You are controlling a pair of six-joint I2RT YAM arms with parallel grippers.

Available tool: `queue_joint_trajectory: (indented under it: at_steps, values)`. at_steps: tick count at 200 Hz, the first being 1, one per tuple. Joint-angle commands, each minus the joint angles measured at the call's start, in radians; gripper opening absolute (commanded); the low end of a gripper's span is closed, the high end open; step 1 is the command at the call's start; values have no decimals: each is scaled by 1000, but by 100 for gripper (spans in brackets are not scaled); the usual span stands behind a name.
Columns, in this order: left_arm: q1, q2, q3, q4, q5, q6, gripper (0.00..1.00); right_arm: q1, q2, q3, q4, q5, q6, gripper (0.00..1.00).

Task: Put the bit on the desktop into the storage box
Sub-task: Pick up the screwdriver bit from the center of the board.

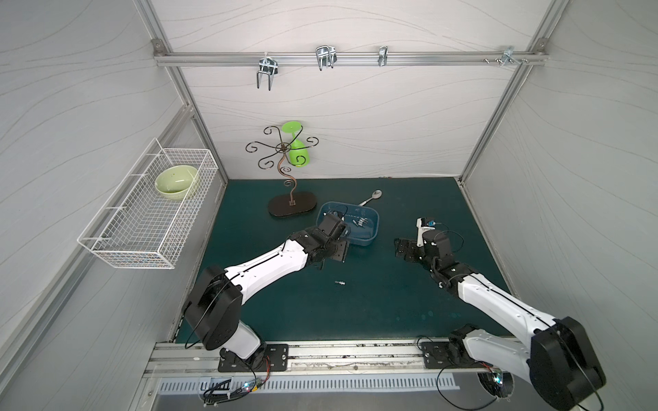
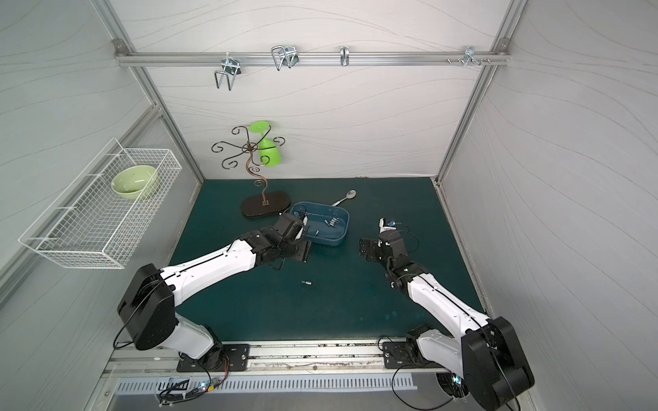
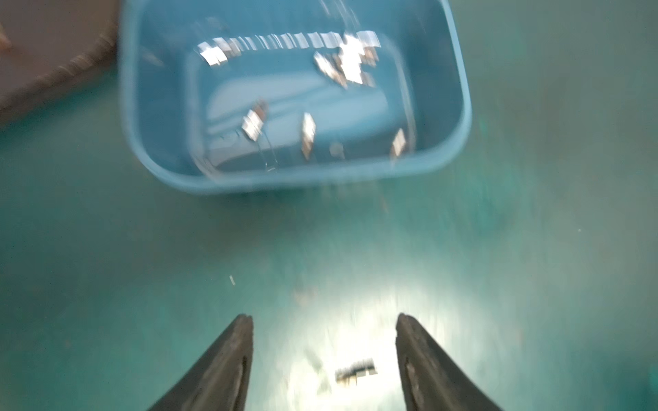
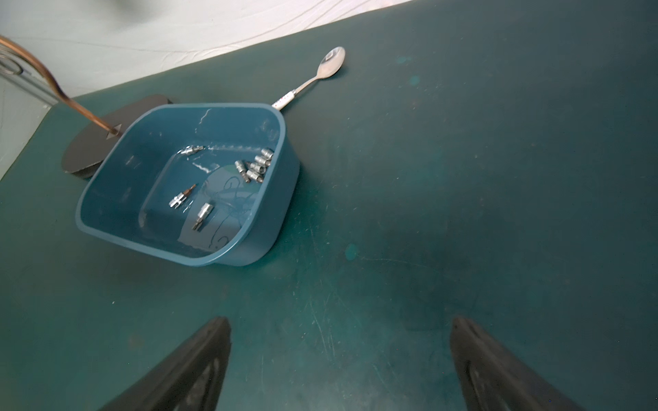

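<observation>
In both top views the left arm (image 1: pixel 267 261) rose from its base at the lower left and ran diagonally up toward the centre of the frame. Its white forearm was stretched long, and the black wrist was bent over just beside the near left corner of the storage box (image 1: pixel 366 239). The left wrist view was smeared with blur. It showed the left gripper (image 3: pixel 324 320) with its two dark fingers spread apart at the bottom of the frame and nothing clamped between them, above the desktop (image 3: pixel 106 249). The bit (image 3: pixel 356 372) lay in a bright glare patch low in that frame, between the fingers but touching neither. In both top views the same bit (image 2: pixel 307 283) lay alone on the bare green surface just below centre, nearer the bottom edge than the box and apart from it. The box sat just above centre, and the right wrist view showed several loose bits (image 4: pixel 256 165) on its floor. The right arm (image 1: pixel 498 299) climbed from the lower right, elbow folded, with its wrist right of centre and its head turned toward the box but well apart from it. The right gripper (image 4: pixel 341 320) stood spread wide and empty over the desktop. A spoon (image 4: pixel 331 62) lay beyond the far rim of the box, its handle end hidden behind that rim.
</observation>
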Motion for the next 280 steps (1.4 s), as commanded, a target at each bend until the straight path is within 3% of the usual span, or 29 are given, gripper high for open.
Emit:
queue_joint_trajectory:
  at_steps: [1, 68, 144, 280]
  values:
    - [-26, -55, -51, 16, 94, 70, 69, -5, 14, 23, 23, -35, -18, 99]
    - [-36, -42, -154, 67, 251, 160, 70, -5, 24, 26, 22, -31, -16, 99]
    - [-56, 77, -117, 59, 178, 189, 68, -5, 20, 24, 18, -24, -17, 99]
    - [-76, 200, -56, 26, 115, 206, 47, -4, 22, 26, 16, -22, -17, 99]
